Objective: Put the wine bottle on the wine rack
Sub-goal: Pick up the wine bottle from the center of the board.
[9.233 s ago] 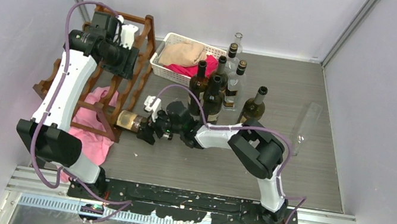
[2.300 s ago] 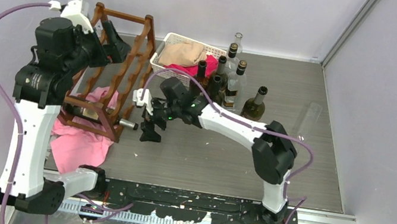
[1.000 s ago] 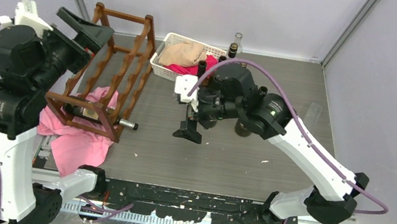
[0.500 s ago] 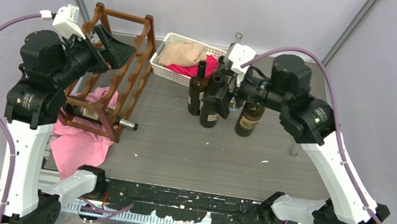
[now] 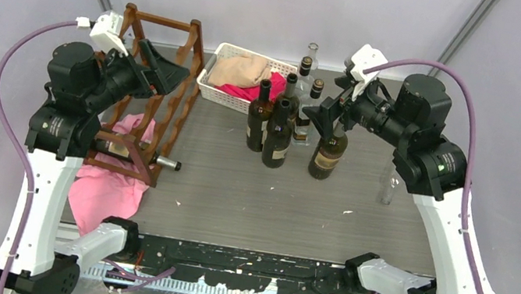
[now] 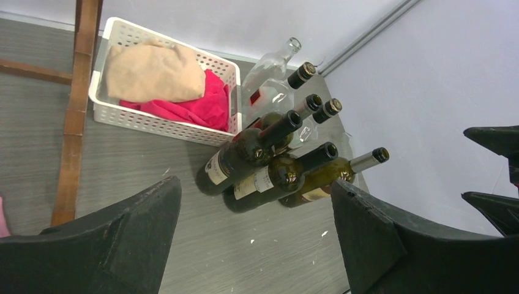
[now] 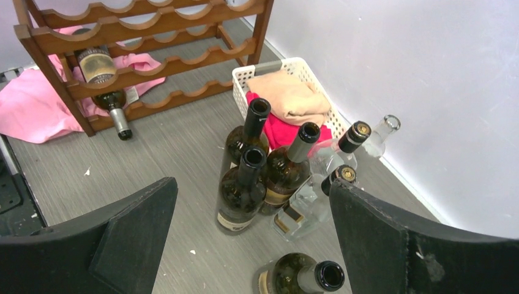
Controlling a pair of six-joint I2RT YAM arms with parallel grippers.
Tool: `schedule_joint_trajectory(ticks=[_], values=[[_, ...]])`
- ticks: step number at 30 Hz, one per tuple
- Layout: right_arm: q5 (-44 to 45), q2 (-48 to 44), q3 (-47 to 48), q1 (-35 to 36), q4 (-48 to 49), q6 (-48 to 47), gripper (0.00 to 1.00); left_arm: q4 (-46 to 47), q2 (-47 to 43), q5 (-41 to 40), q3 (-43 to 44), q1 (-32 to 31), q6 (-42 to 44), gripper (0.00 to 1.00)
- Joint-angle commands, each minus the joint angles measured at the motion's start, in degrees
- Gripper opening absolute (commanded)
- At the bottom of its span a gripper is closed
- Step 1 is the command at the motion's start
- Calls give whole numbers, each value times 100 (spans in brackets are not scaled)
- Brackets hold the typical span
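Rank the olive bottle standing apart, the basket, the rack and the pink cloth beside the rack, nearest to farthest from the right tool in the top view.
1. The olive bottle, just below the right tool.
2. The basket, to its left, at the back.
3. The rack, far left.
4. The pink cloth, near-left corner.

Both arms stand raised, jaws apart and empty.
The left arm [image 5: 46, 184] rises tall on its side, wrist bent so the left gripper [image 5: 168, 73] points rightward, nearly level. The right arm [image 5: 458, 226] mirrors it, the right gripper [image 5: 327, 106] aimed leftward, nearly level, fingers spread wide.
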Motion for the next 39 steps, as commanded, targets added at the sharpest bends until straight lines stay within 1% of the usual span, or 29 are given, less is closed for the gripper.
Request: schedule_joint_trajectory(ticks=[1,5,8,14,22,29,32,35,37,39], values=[[61,6,-57,-99,155,67,100,907,-54,371,-171,-9,-84,91],[68,43,-125,-181,94,16,100,1033,25,501,-196,-9,-66,92],[-99,79,-150,-231,40,88,100,1047,33,499,-226,-9,0,92],[-385,60,-315,-281,36,177,100,1558,-47,625,-429,0,-318,94],[-657,-97,-656,-299,129,29,100,1631,-97,643,-535,-3,-395,94],[-1049,-276,-1016,-289,349,-113,100,1894,-140,682,-587,0,-616,94],[-1032,-366,-1241,-288,630,-25,100,1904,-145,677,-578,-2,-630,94],[-643,-461,-1527,-292,1190,291,100,1899,-115,694,-582,7,-631,94],[-522,-333,-1426,-292,1224,460,100,1910,-94,711,-572,8,-638,94],[-518,-118,-1189,-299,1033,640,100,1943,-83,730,-570,6,-647,94]])
